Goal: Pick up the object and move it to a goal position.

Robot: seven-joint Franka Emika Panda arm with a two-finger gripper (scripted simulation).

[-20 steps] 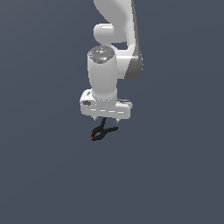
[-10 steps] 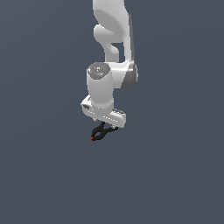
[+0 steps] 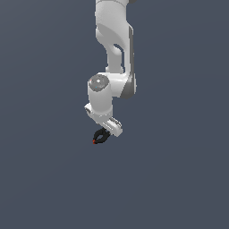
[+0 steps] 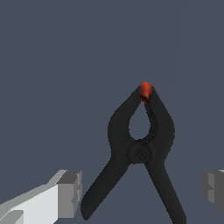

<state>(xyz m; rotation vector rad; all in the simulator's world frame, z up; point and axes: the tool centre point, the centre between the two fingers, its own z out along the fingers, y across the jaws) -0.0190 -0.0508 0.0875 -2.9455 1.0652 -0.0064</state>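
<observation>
The object is a small black spring clamp (image 4: 141,151) with straight handles and a red-orange tip (image 4: 145,90). In the wrist view it lies between my two grey fingertips, one (image 4: 70,192) on each side (image 4: 213,189), with a small gap to each handle. My gripper (image 4: 142,190) is open around the handles and does not touch them. In the exterior view the clamp (image 3: 100,136) sits just under my white gripper (image 3: 103,130), its red tip pointing to the exterior view's left.
The white arm (image 3: 114,49) rises straight above the gripper. All around is a plain dark grey-blue surface (image 3: 179,179) with no other objects in view.
My gripper has come down closer to the clamp and the wrist has turned a little. The clamp has stayed in the same place.
</observation>
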